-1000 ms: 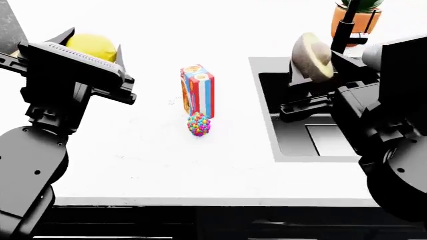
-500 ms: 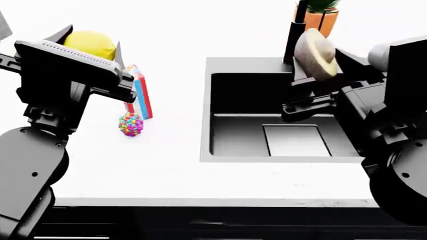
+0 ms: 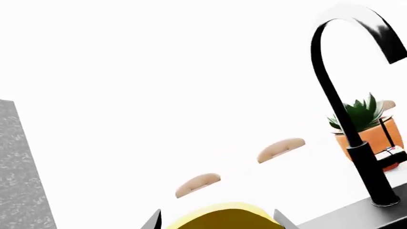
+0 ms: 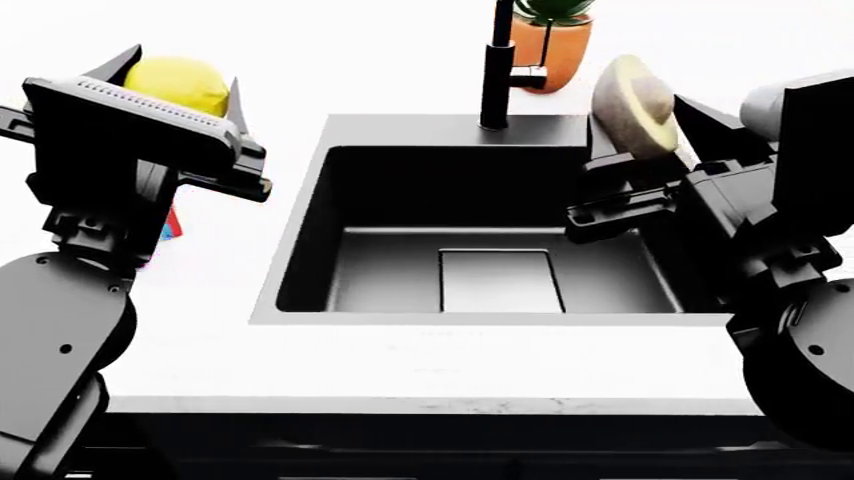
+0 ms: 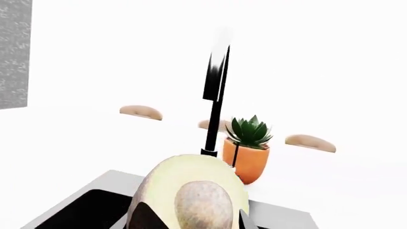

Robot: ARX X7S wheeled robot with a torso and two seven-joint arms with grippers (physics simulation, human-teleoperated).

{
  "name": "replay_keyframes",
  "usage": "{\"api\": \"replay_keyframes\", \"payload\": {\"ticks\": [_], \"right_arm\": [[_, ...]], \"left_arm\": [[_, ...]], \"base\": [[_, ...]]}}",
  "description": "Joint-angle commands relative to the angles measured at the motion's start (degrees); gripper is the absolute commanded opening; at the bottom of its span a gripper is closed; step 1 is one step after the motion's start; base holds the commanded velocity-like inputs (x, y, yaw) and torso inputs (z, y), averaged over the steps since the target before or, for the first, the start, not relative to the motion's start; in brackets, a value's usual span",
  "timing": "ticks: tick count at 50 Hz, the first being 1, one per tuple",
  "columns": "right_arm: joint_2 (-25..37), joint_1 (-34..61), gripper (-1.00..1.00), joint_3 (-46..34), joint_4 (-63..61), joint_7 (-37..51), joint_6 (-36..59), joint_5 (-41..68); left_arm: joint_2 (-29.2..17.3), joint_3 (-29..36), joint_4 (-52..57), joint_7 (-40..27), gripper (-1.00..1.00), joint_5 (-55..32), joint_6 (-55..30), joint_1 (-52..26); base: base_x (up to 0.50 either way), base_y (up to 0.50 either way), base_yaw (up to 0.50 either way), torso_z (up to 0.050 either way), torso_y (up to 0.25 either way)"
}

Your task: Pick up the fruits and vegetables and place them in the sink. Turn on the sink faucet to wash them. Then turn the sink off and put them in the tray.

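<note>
In the head view, the left gripper (image 4: 180, 90) is holding the lemon (image 4: 178, 84) between its fingers, raised above the white counter (image 4: 200, 340) to the left of the sink (image 4: 300, 250). The right gripper (image 4: 641, 115) is clamping the avocado (image 4: 634, 105) half, held above the sink's right rim. The faucet (image 4: 497, 65) is standing at the sink's back edge, with a potted plant (image 4: 550, 45) just behind it. A bit of a striped box (image 4: 171, 225) is peeking out behind the left arm.

In the left wrist view, the lemon (image 3: 226, 217) is sitting between two dark fingertips (image 3: 152, 222), with the curved faucet (image 3: 346, 119) and the potted plant (image 3: 365, 129) beyond.

In the right wrist view, the avocado (image 5: 190, 195) is showing its pale flesh and brown pit, gripped from both sides, with the sink (image 5: 89, 210) below and the faucet (image 5: 215, 105) and plant (image 5: 248, 148) behind.
</note>
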Motion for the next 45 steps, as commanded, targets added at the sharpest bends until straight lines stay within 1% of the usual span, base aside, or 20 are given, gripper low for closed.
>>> {"api": "replay_keyframes", "payload": {"ticks": [1, 23, 32, 37, 39, 42, 45], "right_arm": [[0.07, 0.25, -1.0, 0.01, -0.13, -0.33, 0.47, -0.63], [-0.27, 0.6, -1.0, -0.99, -0.03, -0.44, 0.67, -1.5], [-1.66, 3.89, -1.0, -3.26, 0.91, -0.56, 3.1, -1.82], [-2.28, 6.52, -1.0, -4.53, 2.01, -0.91, 4.99, -1.69], [-2.95, 8.35, -1.0, -4.69, 4.08, -1.61, 5.44, -1.73], [-4.63, 13.83, -1.0, -5.89, 8.01, -2.32, 8.09, -1.7], [-5.83, 17.99, -1.0, -7.05, 11.06, -2.88, 10.14, -2.23]], "left_arm": [[0.0, -0.31, 0.23, -0.79, -1.0, -0.85, 0.11, -0.02], [-0.08, 0.02, -0.46, -0.78, -1.0, -0.82, 0.12, 0.07], [1.22, 0.18, -2.98, -0.54, -1.0, -1.79, -2.01, -2.4], [1.89, 1.11, -4.57, -0.09, -1.0, -1.84, -3.45, -4.66], [2.74, 1.51, -6.64, 0.47, -1.0, -2.17, -4.6, -6.95], [4.06, 2.25, -9.97, 1.44, -1.0, -2.5, -6.8, -11.76], [4.76, 3.45, -12.49, 2.25, -1.0, -2.1, -7.67, -14.86]], "base": [[0.0, -0.5, 0.0, 0.0, 0.0], [0.0, -0.5, 0.0, 0.0, 0.0], [0.0, 0.0, 0.0, 0.0, 0.0], [0.31, 0.34, 0.0, 0.0, 0.0], [0.45, 0.29, 0.0, 0.0, 0.0], [0.46, 0.28, 0.0, 0.0, 0.0], [0.47, 0.27, 0.0, 0.0, 0.0]]}}
